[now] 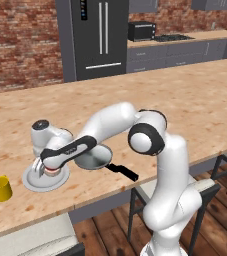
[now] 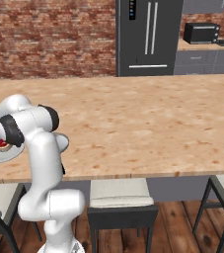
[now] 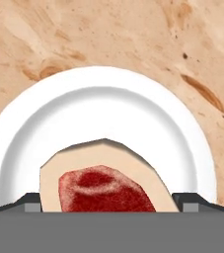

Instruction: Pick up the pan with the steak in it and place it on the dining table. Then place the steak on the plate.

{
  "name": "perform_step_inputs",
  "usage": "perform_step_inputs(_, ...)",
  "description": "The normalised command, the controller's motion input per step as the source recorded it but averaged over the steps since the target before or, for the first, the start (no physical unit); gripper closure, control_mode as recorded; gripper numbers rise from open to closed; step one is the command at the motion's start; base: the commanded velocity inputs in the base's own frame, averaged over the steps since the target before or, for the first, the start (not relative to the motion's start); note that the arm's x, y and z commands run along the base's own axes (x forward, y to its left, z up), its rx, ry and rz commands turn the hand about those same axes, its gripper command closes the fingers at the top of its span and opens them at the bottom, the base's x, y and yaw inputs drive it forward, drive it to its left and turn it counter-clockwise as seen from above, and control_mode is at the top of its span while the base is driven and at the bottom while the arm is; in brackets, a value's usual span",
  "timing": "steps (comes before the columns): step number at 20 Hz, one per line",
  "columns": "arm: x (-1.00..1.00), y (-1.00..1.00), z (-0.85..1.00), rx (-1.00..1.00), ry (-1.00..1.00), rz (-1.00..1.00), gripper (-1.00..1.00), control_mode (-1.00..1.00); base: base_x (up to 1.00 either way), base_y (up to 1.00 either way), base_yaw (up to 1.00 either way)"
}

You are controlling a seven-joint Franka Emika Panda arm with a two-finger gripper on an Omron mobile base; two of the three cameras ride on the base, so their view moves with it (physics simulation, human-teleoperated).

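Tool [image 1: 44, 168] hovers wide open over the plate [image 1: 32, 182] near the bench's [image 1: 185, 105] front edge, gripping nothing. Steak [image 3: 106, 190] lies on plate; pan [image 1: 92, 159] beside. Final step: retract straight up.

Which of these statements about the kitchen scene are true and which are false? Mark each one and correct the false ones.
1. The steak lies on the plate. True.
2. The pan sits on the stove. False: it rests on the dining table, beside the plate.
3. The gripper is open above the plate. True.
4. A yellow cup stands inside the pan. False: it stands on the table, apart from the plate.
5. The pan's handle is black. True.
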Motion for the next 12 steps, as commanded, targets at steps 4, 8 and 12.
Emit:
perform_step_inputs(4, 0.02, 0.11, -0.22, 0.00, 0.00, 0.00, 1.00, -1.00, 0.00, 0.00, 0.00)
perform_step_inputs(8, 0.00, 0.08, -0.19, 0.02, -0.01, 0.00, 1.00, -1.00, 0.00, 0.00, 0.00)
perform_step_inputs(12, 0.07, 0.08, -0.08, 0.00, -0.04, 0.00, 1.00, -1.00, 0.00, 0.00, 0.00)
